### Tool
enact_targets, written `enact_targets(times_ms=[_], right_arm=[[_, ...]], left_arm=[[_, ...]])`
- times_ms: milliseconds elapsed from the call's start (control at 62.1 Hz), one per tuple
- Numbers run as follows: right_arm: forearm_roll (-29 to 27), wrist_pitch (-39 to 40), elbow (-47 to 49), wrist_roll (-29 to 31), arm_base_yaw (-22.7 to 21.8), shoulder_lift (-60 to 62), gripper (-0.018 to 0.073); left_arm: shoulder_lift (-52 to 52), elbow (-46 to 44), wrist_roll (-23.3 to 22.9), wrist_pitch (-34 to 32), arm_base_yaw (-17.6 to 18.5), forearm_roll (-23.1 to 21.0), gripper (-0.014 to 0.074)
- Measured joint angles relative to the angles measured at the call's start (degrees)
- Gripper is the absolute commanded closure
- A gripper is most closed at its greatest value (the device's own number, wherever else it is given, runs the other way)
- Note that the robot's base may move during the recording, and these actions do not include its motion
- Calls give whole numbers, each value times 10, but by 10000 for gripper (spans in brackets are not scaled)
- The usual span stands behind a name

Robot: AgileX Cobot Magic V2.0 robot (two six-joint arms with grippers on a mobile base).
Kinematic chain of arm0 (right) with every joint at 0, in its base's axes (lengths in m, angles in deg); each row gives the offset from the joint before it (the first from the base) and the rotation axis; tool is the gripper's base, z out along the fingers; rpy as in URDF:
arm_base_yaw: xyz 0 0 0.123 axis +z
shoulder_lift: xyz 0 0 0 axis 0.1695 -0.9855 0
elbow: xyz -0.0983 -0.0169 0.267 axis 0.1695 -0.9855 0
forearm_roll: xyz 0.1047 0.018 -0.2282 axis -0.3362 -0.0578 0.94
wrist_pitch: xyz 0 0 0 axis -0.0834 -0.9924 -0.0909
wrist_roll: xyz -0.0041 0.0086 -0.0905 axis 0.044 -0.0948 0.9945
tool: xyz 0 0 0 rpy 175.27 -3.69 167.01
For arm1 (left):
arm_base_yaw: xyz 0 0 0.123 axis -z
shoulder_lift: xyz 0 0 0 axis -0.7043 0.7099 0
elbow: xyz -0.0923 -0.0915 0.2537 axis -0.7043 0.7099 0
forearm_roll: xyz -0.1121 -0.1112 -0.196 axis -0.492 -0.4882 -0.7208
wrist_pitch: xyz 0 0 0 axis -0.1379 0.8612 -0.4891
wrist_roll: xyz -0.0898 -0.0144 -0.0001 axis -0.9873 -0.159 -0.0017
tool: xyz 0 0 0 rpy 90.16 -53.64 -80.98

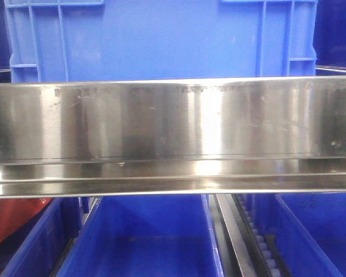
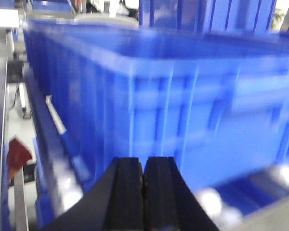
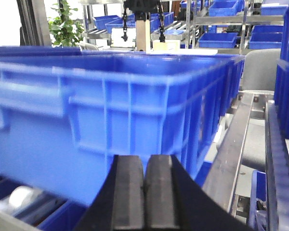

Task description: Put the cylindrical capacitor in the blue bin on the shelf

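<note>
Shelf (image 1: 173, 124) rail scuffed, reflective | blue bin (image 1: 161, 40) above | left hand (image 2: 143, 192), right hand (image 3: 145, 192) pressed together, empty

The steel rail (image 1: 173, 135) of the shelf spans the whole front view, blocking the middle. Above it a blue bin (image 1: 161, 37) fills the gap. Below the rail, open bins (image 1: 150, 242) leave room. Each wrist view faces a bin wall (image 2: 192, 106) (image 3: 115, 110) close ahead; its top is open.
</note>
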Motion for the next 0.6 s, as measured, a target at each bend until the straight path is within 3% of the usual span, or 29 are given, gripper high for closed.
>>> enact_targets(times_ms=[596], right_arm=[[0, 9, -18, 0, 0, 65, 724]], left_arm=[[-45, 16, 0, -17, 0, 0, 707]])
